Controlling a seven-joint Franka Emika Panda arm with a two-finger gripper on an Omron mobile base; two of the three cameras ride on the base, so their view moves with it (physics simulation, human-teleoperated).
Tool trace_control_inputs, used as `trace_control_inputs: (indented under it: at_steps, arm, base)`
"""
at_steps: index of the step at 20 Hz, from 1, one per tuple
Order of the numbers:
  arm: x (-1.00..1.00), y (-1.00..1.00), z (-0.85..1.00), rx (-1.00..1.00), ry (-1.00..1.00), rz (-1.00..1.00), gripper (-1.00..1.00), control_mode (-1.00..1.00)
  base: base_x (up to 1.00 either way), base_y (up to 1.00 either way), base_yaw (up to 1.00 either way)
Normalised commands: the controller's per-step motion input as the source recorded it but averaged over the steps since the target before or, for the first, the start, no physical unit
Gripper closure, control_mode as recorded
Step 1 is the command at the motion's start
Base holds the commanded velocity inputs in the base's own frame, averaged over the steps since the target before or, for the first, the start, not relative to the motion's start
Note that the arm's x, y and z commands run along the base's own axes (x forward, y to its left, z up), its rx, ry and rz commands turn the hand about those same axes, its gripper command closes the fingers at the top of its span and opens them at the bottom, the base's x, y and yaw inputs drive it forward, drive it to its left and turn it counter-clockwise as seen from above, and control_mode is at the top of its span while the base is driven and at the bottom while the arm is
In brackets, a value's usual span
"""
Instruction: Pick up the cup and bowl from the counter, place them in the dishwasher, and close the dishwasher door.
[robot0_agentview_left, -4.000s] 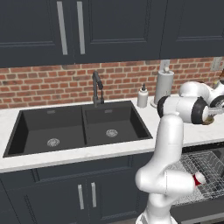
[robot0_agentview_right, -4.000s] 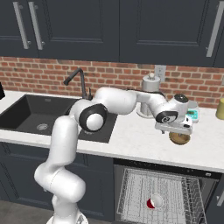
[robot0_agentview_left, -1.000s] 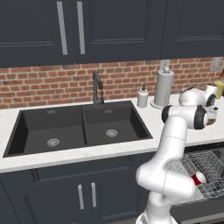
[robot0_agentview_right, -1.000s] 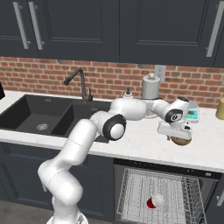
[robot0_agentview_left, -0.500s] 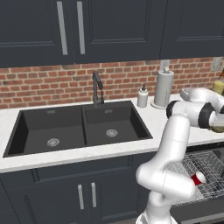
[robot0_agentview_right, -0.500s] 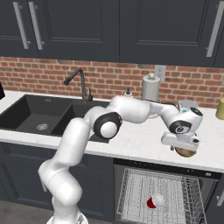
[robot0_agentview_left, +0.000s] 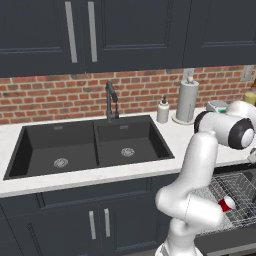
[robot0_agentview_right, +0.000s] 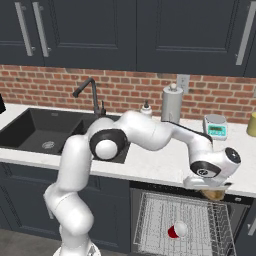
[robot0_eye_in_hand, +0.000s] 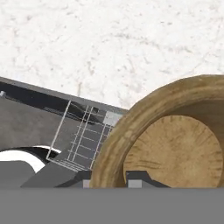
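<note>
Arm reaches right, end effector gripping bowl above rack.

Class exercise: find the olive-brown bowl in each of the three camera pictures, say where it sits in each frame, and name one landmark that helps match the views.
Left base view: I cannot make out the bowl here.
Right base view: the bowl is at lower right, under the hand, at the counter's front edge above the rack.
Hand view: bowl at lower right, close up.
Shared landmark: the grey wire rack.

Glossy white rounded arm segments meet at dark grey joint discs (one ringed black); finger tips seem dark.
</note>
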Motion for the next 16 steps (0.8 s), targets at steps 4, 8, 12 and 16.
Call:
trace_control_inputs:
  at_steps: [4,8,12,16]
  arm:
    - [-1.00,0.00,0.00,0.05,-0.20,0.19,1.00,-1.00]
    - [-1.00,0.00,0.00,0.05,-0.20,0.19,1.00,-1.00]
    - [-1.00,0.00,0.00,0.03,-0.15,0.21,1.00,-1.00]
    - [-0.68,0.00,-0.20,0.00,-0.04,0.22,1.00,-1.00]
  base:
    - [0.00,0.00,0.00]
    - [0.00,0.00,0.00]
    - [0.00,0.00,0.00]
    - [0.00,0.00,0.00]
